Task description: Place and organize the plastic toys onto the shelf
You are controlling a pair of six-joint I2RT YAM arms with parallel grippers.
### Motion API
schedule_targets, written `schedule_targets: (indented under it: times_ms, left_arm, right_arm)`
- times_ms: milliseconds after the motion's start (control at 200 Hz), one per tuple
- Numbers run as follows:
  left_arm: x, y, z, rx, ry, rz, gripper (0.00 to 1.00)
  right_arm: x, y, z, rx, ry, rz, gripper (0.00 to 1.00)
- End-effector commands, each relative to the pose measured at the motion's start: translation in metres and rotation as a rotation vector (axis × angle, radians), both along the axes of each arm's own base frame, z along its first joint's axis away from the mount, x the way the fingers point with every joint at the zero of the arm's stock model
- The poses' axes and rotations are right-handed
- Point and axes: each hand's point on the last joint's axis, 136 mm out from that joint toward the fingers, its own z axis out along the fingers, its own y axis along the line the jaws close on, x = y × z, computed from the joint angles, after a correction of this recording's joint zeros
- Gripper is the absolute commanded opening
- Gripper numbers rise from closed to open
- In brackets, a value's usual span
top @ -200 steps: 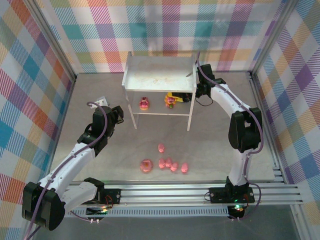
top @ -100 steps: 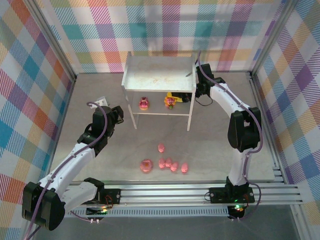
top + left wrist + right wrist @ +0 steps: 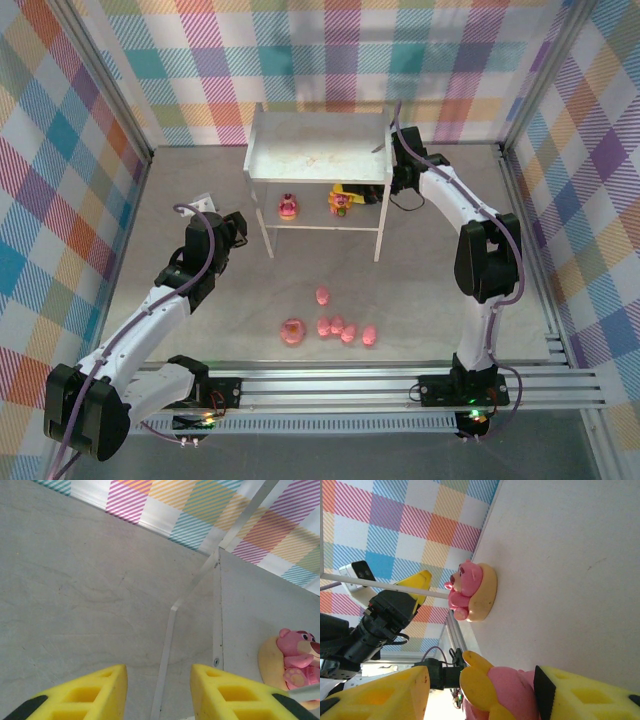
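Pastel plaid walls (image 3: 100, 100) enclose a grey table (image 3: 430, 290), seen from above. At 12 o'clock stands the white two-tier shelf (image 3: 318, 150). Its top tier is bare. Its lower tier holds two toys: a pink-red figure (image 3: 288, 207) toward 9 o'clock and a yellow-orange-red figure (image 3: 342, 202) near it toward 3 o'clock. Near 6 o'clock, loose on the table, lie five pink pigs (image 3: 337, 325) and a pink ring donut (image 3: 292, 331), with one pig a little apart toward 12 o'clock.

The right gripper (image 3: 481, 685) reaches into the lower tier from 3 o'clock. Its yellow fingers are parted around the yellow-orange-red figure. One finger looks to touch it and the other stands off with a clear gap, so the toy is not clamped.

The left gripper (image 3: 159, 680) hovers over the table at 9 o'clock of the shelf, partly open and empty, facing a shelf leg (image 3: 167, 645).

The likely risk comes when the right gripper backs out. The touching finger could drag or tip the figure, or the wrist could nudge a leg and jolt both toys over.
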Motion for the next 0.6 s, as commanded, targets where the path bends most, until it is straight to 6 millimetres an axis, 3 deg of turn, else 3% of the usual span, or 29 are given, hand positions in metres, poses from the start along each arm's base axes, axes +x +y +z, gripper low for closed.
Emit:
schedule_targets:
  times_ms: [0, 595]
  left_arm:
    - [0.001, 0.007, 0.013, 0.000, -0.045, 0.018, 0.38]
    - [-0.003, 0.010, 0.014, 0.012, -0.049, 0.025, 0.40]
  right_arm:
    - [0.001, 0.016, 0.006, 0.010, -0.078, 0.002, 0.59]
    - [0.021, -0.008, 0.015, 0.041, -0.111, -0.149, 0.59]
